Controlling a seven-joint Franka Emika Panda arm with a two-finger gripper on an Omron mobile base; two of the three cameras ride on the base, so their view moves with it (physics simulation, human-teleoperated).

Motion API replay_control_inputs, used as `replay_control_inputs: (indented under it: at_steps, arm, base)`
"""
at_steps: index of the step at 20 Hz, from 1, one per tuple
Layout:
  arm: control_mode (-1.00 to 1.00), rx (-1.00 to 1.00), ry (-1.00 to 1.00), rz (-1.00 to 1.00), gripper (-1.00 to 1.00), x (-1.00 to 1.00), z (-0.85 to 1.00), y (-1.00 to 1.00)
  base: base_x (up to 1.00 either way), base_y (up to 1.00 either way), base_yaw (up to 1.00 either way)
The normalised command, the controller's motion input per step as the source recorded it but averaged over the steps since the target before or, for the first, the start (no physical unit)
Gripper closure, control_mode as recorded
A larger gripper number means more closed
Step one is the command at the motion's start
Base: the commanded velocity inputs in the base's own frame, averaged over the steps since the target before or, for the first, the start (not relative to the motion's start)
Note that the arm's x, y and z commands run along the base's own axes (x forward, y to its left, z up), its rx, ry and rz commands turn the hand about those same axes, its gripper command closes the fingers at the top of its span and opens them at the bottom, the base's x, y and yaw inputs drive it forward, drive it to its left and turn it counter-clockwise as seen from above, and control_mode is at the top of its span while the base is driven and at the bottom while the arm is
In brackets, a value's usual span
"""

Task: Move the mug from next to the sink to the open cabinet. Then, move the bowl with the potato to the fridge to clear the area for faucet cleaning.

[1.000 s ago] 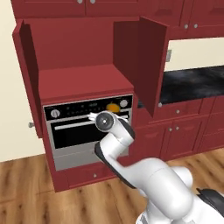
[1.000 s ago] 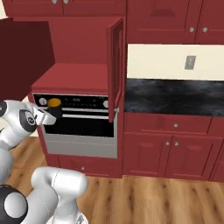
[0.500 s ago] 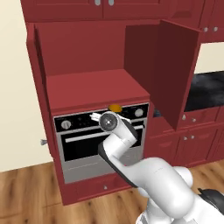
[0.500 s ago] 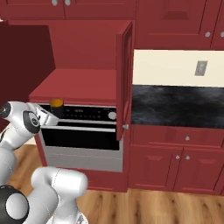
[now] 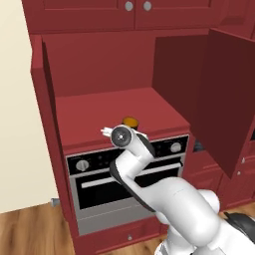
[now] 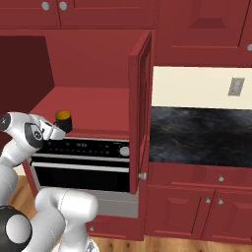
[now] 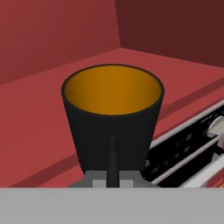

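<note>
Red cabinetry takes up most of the left base view, and at its centre the open cabinet (image 5: pixel 119 107) shows a wide, deep recess with its tall door swung out on the right of the frame. Directly below the recess floor sits a built-in oven (image 5: pixel 124 182) with a black control strip and dials. To the right in the right base view, a black marbled surface (image 6: pixel 202 135) runs beneath a cream wall.

The mug (image 6: pixel 63 121) is held upright at the front lip of the recess floor, left of centre in that frame, orange inside showing at its top. In the hand view the mug (image 7: pixel 113 118) sits dead ahead and close. The gripper (image 7: pixel 113 177) is clamped on the mug's thin handle, which runs vertically between the jaws at the bottom of the frame.

The mug's base is still in the air at the shelf's front edge, so it isn't set down yet. The next move probably calls for keeping hold and carrying the mug forward, deeper into the recess.
</note>
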Motion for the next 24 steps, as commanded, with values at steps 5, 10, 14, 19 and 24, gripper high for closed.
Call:
replay_control_inputs:
  at_steps: [5, 10, 14, 19, 24]
  arm:
    - [-1.0, -0.01, -0.03, 0.0, 1.0, 0.05, 0.14, 0.0]
    - [-1.0, -0.03, -0.1, 0.0, 1.0, 0.4, 0.32, -0.02]
    - [-1.0, 0.0, 0.0, 0.0, 1.0, 0.7, 0.17, -0.01]
    - [-1.0, 0.0, 0.13, 0.0, 1.0, 0.76, 0.11, -0.13]
    - [-1.0, 0.0, 0.21, 0.06, 1.0, 0.48, 0.0, -0.02]
  base:
    - [0.15, 0.0, 0.0]
    - [0.0, 0.0, 0.0]
    - [0.0, 0.0, 0.0]
    - [0.0, 0.0, 0.0]
    - [0.0, 0.0, 0.0]
